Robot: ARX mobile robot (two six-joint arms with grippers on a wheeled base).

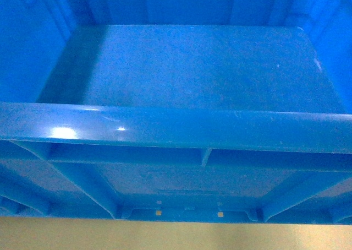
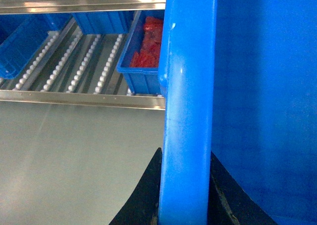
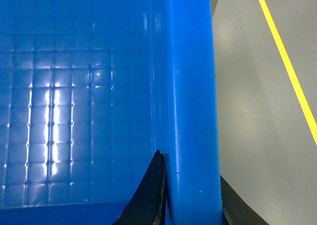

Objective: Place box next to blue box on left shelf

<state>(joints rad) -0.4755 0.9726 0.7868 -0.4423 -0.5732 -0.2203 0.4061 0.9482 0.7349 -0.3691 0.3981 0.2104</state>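
Left gripper [image 2: 184, 205]: lower centre of the left wrist frame, dark fingers [image 2: 143, 195] on either side of the rim of the box [image 2: 188, 111], clamped on it.

Right gripper [image 3: 190, 200]: lower centre of the right wrist frame, dark fingers [image 3: 148, 195] on either side of the opposite rim of the box [image 3: 190, 86], clamped on it.

Box: bright blue open-top crate, filling nearly all of the head frame [image 1: 181, 68]; thick rounded rim across the middle, smooth floor above it, ribbed outer wall below. Held off the ground between both grippers. Gridded floor with light glare at left of the right wrist frame.

Shelf [image 2: 79, 98]: upper left of the left wrist frame; metal edge rails, rows of white rollers [image 2: 81, 64].

Blue bin [image 2: 141, 61]: on the rollers, just left of the held rim, holding red items [image 2: 151, 41]. Further blue bins [image 2: 25, 41] at far upper left.

Floor [image 2: 74, 160]: grey, beneath the shelf.

Yellow line [image 3: 287, 61]: diagonal on grey floor, right side of the right wrist frame.
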